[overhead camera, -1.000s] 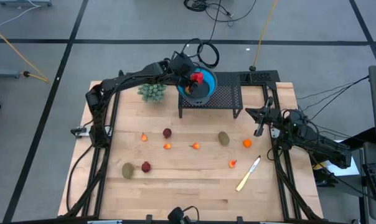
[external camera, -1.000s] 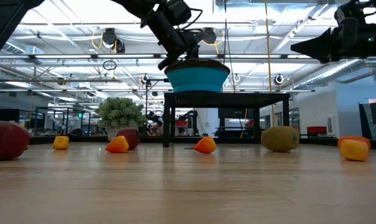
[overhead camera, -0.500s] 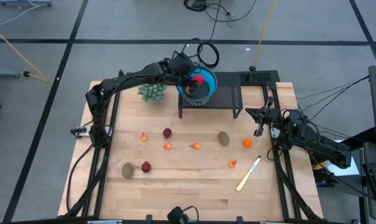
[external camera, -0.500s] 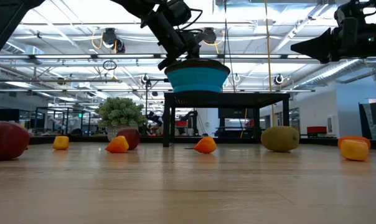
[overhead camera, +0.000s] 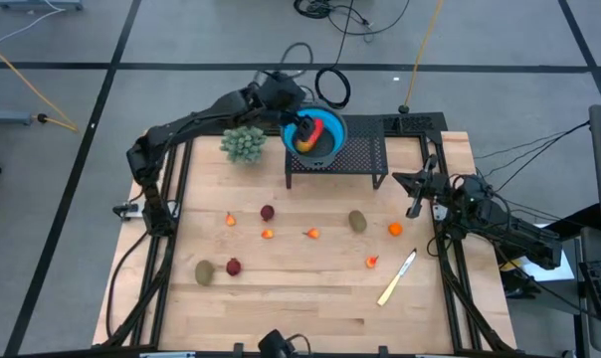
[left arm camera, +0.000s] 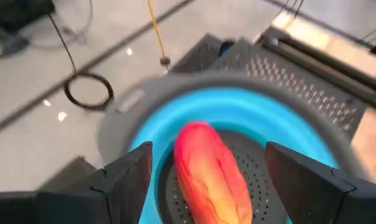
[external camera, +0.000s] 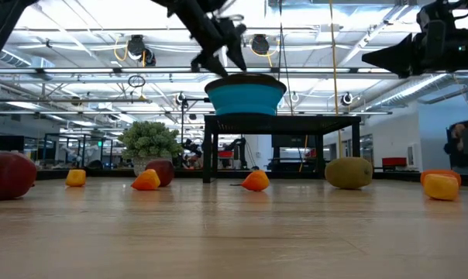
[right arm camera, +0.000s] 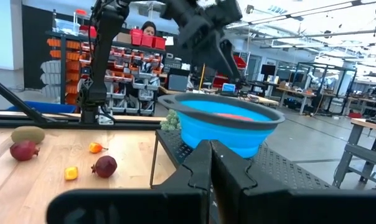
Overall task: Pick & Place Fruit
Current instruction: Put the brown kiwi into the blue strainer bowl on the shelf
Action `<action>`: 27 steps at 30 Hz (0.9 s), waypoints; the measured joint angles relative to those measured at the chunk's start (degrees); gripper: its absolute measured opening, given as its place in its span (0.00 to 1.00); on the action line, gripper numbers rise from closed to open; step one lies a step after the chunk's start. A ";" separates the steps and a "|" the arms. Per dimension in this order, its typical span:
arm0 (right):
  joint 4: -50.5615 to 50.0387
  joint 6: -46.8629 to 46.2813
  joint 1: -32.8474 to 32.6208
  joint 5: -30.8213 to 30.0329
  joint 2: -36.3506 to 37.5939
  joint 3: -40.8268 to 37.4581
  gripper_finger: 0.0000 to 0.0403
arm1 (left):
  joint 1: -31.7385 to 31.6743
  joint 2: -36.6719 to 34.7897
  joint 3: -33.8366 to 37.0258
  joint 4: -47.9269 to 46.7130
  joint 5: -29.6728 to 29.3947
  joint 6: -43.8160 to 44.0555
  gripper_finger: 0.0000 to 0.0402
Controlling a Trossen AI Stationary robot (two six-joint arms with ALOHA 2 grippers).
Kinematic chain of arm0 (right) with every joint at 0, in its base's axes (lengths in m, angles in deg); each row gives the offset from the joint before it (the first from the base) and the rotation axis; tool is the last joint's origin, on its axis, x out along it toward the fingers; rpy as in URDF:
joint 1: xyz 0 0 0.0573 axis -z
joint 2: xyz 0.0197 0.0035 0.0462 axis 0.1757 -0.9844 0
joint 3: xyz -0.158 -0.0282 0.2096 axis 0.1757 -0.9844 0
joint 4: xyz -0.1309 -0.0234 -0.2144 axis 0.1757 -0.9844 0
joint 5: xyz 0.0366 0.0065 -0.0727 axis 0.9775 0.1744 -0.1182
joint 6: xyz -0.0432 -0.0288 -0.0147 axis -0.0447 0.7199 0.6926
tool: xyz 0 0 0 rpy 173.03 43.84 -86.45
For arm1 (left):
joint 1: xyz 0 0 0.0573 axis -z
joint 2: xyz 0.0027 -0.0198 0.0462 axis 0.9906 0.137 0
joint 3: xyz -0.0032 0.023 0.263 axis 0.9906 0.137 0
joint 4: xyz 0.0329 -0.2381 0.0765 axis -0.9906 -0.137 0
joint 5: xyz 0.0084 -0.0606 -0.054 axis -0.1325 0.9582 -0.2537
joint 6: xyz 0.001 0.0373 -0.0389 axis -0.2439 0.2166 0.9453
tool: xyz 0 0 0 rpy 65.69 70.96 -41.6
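Observation:
The large red-yellow oblong fruit [left arm camera: 206, 168] lies on its side on the perforated bottom of the blue bowl [overhead camera: 332, 127], which stands on a black mesh stand [overhead camera: 355, 157]. My left gripper [overhead camera: 295, 111] hovers open just above the bowl, with one finger on either side of the fruit in the left wrist view and clear of it. Small fruit lie on the table: two dark red balls [overhead camera: 268, 213], two brown-olive ovals [overhead camera: 357, 221] and several orange bits [overhead camera: 312, 234]. My right gripper [right arm camera: 210, 163] waits shut at the table's right edge.
A green bushy plant [overhead camera: 244, 145] stands just left of the stand, under my left arm. A pale knife [overhead camera: 397, 277] lies at the front right. The wooden table's near half [overhead camera: 300, 308] is mostly bare. A person shows in the room beyond.
My left gripper has risen off the blue bowl and drawn back a little toward the table's far left. The red-yellow fruit has stayed behind, lying in the bowl.

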 joint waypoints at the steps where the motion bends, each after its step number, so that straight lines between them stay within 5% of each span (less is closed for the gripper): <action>1: 0.29 0.02 0.00 0.02 0.02 0.00 0.00 | 0.28 -0.80 -0.36 -0.18 -0.46 0.02 0.77; 16: 2.31 -0.05 0.00 0.24 0.00 0.00 0.00 | 12.70 -10.42 -0.46 -12.78 -12.74 8.51 0.48; 27: 2.28 -0.02 0.00 0.26 0.00 0.00 0.00 | 22.28 -9.94 -0.44 -21.80 -14.19 22.34 0.24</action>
